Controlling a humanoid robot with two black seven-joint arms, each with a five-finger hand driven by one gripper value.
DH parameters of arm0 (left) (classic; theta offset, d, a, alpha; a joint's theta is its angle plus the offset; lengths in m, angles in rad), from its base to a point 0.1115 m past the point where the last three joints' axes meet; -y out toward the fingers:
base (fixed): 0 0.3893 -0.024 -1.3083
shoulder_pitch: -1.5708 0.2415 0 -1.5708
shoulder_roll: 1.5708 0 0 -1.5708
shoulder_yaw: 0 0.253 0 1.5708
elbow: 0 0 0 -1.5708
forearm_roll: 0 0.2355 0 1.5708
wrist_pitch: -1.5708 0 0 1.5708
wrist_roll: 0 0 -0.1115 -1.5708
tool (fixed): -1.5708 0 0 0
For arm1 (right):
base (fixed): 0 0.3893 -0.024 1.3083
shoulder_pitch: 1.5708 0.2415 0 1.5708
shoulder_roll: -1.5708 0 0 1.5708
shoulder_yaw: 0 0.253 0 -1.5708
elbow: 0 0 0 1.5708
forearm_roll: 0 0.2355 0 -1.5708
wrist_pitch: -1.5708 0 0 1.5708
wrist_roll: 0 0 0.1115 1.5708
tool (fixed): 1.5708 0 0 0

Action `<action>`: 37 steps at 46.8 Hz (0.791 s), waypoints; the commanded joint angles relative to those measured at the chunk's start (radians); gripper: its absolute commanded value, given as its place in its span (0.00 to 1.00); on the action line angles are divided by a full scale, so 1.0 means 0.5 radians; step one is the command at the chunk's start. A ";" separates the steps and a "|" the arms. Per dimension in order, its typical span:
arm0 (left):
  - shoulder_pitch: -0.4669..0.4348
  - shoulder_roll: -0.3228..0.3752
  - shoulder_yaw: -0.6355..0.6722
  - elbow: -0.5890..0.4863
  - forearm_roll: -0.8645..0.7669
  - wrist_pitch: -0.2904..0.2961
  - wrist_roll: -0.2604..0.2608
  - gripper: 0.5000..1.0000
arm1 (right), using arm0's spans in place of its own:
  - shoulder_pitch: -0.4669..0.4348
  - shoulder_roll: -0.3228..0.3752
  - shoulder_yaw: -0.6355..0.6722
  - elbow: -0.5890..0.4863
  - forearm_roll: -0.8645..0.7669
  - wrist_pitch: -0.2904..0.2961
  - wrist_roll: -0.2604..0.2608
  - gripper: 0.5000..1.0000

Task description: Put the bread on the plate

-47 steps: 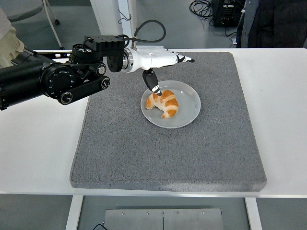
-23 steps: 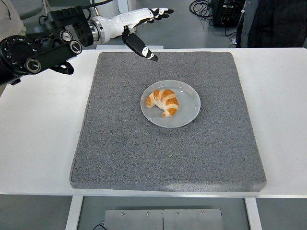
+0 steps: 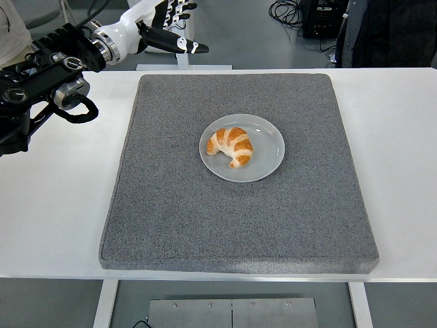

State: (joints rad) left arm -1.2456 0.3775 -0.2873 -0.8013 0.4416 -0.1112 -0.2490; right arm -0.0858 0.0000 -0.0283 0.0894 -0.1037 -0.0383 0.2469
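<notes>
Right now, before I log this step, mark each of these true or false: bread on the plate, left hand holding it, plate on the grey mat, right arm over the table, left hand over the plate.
1. The croissant lies on the plate. True.
2. The left hand is holding the croissant. False: its fingers are spread and hold nothing, well clear of it.
3. The plate sits on the grey mat. True.
4. The right arm reaches in over the table. False: no right arm shows in the head view.
5. The left hand hovers directly above the plate. False: it is at the picture's top left, beyond the mat's far edge.
</notes>
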 commanded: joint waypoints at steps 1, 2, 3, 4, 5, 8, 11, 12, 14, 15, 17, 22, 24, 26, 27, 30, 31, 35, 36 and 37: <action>0.046 -0.009 -0.070 0.108 -0.116 -0.087 -0.002 1.00 | 0.000 0.000 -0.005 0.008 -0.001 0.000 0.000 1.00; 0.058 -0.013 -0.085 0.142 -0.156 -0.106 -0.002 1.00 | 0.000 0.000 -0.002 0.017 -0.001 0.003 0.000 1.00; 0.074 -0.016 -0.100 0.173 -0.186 -0.118 -0.002 1.00 | 0.000 0.000 0.001 0.020 0.002 0.006 0.000 1.00; 0.083 -0.019 -0.113 0.203 -0.217 -0.130 -0.002 1.00 | 0.003 0.000 0.001 0.024 0.002 0.009 0.000 1.00; 0.095 -0.019 -0.122 0.237 -0.245 -0.146 -0.002 1.00 | 0.003 0.000 0.001 0.024 0.002 0.009 0.000 1.00; 0.117 -0.037 -0.128 0.341 -0.297 -0.195 -0.005 1.00 | 0.003 0.000 -0.002 0.014 0.002 0.003 0.000 1.00; 0.123 -0.083 -0.131 0.443 -0.340 -0.262 -0.008 1.00 | 0.000 0.000 -0.002 0.014 0.002 0.003 0.000 1.00; 0.123 -0.104 -0.137 0.476 -0.355 -0.281 -0.008 1.00 | 0.003 0.000 -0.002 0.014 0.002 0.003 0.000 1.00; 0.123 -0.144 -0.153 0.544 -0.395 -0.314 -0.005 1.00 | 0.000 0.000 -0.002 0.014 0.002 0.003 0.000 1.00; 0.123 -0.160 -0.162 0.581 -0.417 -0.330 -0.005 1.00 | 0.000 0.000 0.001 0.014 0.002 0.003 0.000 1.00; 0.123 -0.199 -0.171 0.645 -0.447 -0.351 -0.002 1.00 | 0.003 0.000 0.001 0.014 0.002 0.003 0.000 1.00; 0.126 -0.295 -0.174 0.747 -0.506 -0.391 0.019 1.00 | 0.000 0.000 0.001 0.005 0.002 0.003 0.000 1.00; 0.132 -0.328 -0.174 0.771 -0.539 -0.403 0.029 1.00 | 0.000 0.000 -0.002 0.005 0.002 0.003 0.000 1.00; 0.147 -0.356 -0.174 0.802 -0.591 -0.416 0.047 1.00 | 0.009 0.000 0.001 0.002 -0.001 0.003 0.000 1.00; 0.153 -0.374 -0.174 0.817 -0.619 -0.419 0.062 1.00 | 0.012 0.000 -0.002 0.002 -0.001 0.003 0.000 1.00; 0.157 -0.436 -0.174 0.875 -0.714 -0.422 0.126 1.00 | 0.015 0.000 -0.014 -0.001 -0.001 0.000 0.000 1.00; 0.160 -0.460 -0.174 0.897 -0.742 -0.422 0.148 1.00 | 0.018 0.000 -0.011 -0.001 -0.001 0.000 0.000 1.00; 0.166 -0.546 -0.174 0.989 -0.812 -0.422 0.179 1.00 | 0.027 0.000 -0.008 -0.001 -0.001 0.000 0.000 1.00; 0.169 -0.571 -0.174 1.010 -0.825 -0.422 0.179 1.00 | 0.027 0.000 -0.008 -0.001 -0.001 0.000 0.000 1.00; 0.169 -0.586 -0.174 1.029 -0.831 -0.422 0.179 1.00 | 0.027 0.000 -0.008 -0.001 -0.001 0.000 0.000 1.00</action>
State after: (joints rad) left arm -1.1637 0.1132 -0.3747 -0.3178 0.0429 -0.3222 -0.1615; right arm -0.0734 0.0000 -0.0329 0.0889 -0.1043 -0.0382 0.2469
